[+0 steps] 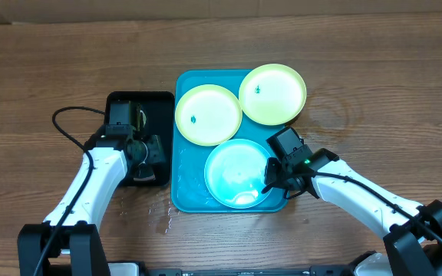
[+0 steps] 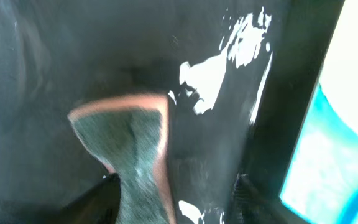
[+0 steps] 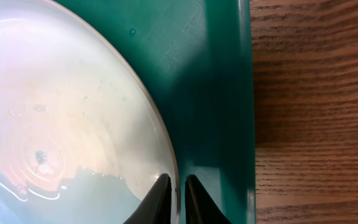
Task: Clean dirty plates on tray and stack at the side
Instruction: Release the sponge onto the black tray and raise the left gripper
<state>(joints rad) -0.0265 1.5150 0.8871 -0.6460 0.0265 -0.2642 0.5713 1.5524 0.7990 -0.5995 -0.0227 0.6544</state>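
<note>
Three plates lie on the turquoise tray (image 1: 184,84): two pale yellow-green ones (image 1: 208,115) (image 1: 272,93), each with a small dark speck, and a light blue one (image 1: 239,172) at the front. My right gripper (image 1: 271,182) (image 3: 178,179) is at the blue plate's (image 3: 73,112) right edge, fingers pinched on its rim. The plate looks wet and has a small dark speck. My left gripper (image 1: 153,149) (image 2: 178,180) hangs low over the black tray (image 2: 42,62). Its jaws stand wide apart. A green scouring sponge (image 2: 129,137) lies between them, touching neither finger.
The black tray (image 1: 159,100) sits directly left of the turquoise tray. Water drops mark the wooden table (image 1: 159,215) in front of the trays. Bare wood (image 3: 316,112) lies right of the turquoise tray's rim.
</note>
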